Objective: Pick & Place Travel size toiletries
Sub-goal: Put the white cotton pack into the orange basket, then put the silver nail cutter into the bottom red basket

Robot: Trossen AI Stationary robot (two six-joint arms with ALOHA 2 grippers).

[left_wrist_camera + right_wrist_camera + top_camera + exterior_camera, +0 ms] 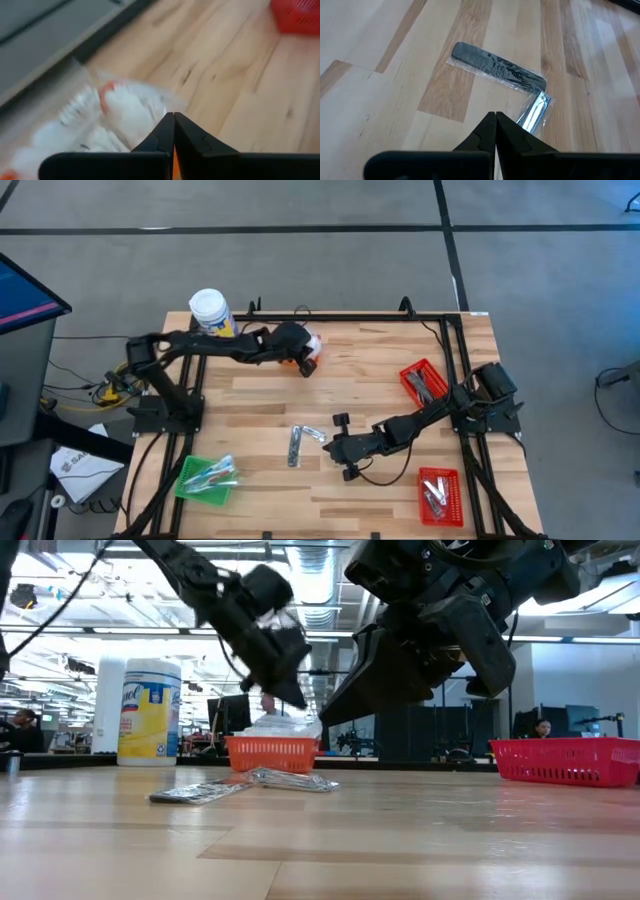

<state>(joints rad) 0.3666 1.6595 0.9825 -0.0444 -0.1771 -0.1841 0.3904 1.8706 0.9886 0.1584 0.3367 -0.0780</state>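
The right pincer (495, 117), pressed fully together and holding nothing, hovers near mid-bench just beside a clear-wrapped black comb (492, 65) and a silvery sachet (535, 111) (they overlap). A descent with the tips together could shove both away. The left pincer (174, 120), likewise closed and empty, hangs over the orange basket (303, 363) of white packets (125, 112) by the far edge. The name "Lysol" on the yellow-labelled jar (150, 708) is legible.

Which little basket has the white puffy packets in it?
The orange basket, under the left end effector. The red and green baskets hold none.
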